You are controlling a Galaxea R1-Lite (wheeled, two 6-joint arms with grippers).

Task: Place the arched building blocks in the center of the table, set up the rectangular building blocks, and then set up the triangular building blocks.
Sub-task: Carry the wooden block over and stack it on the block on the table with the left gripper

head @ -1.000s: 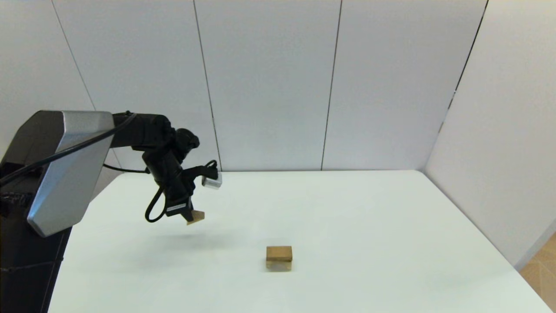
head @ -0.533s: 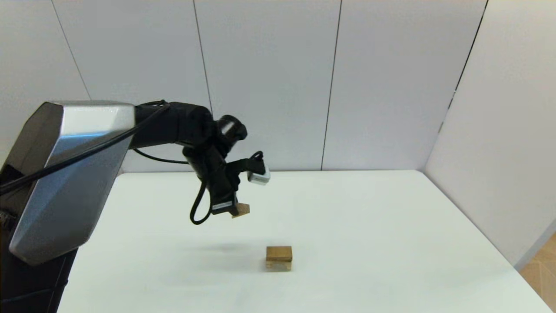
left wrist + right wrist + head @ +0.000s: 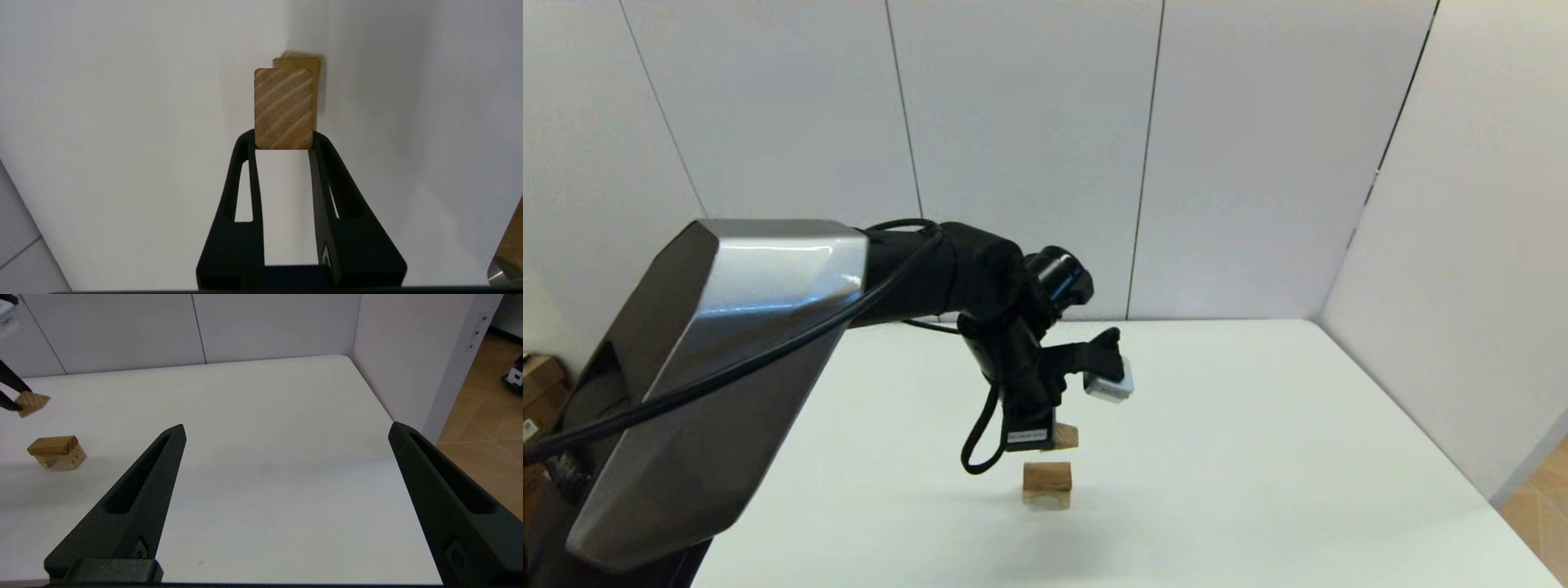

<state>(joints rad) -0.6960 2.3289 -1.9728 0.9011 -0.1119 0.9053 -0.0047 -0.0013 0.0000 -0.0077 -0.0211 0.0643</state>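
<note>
My left gripper (image 3: 1051, 442) hangs just above the middle of the table (image 3: 1258, 457), shut on the triangular block (image 3: 1065, 437), a small tan wedge. The left wrist view shows one flat face of the triangular block (image 3: 283, 108) clamped between the fingertips of the left gripper (image 3: 283, 139). Directly below stands a stack: the darker rectangular slab (image 3: 1047, 474) lies flat on the paler arched block (image 3: 1046, 497). The right wrist view shows the slab (image 3: 53, 444), the arched block (image 3: 69, 459) and the wedge (image 3: 32, 402) above them. My right gripper (image 3: 286, 430) is open and empty, far to the right.
White wall panels (image 3: 1029, 163) stand behind the table and along its right side. The table's right edge (image 3: 380, 404) drops to a wooden floor (image 3: 482, 428). Bare tabletop surrounds the stack on all sides.
The left arm has carried the triangular block to the right, from over the table's left part to just above the stack. The stack has not moved.
</note>
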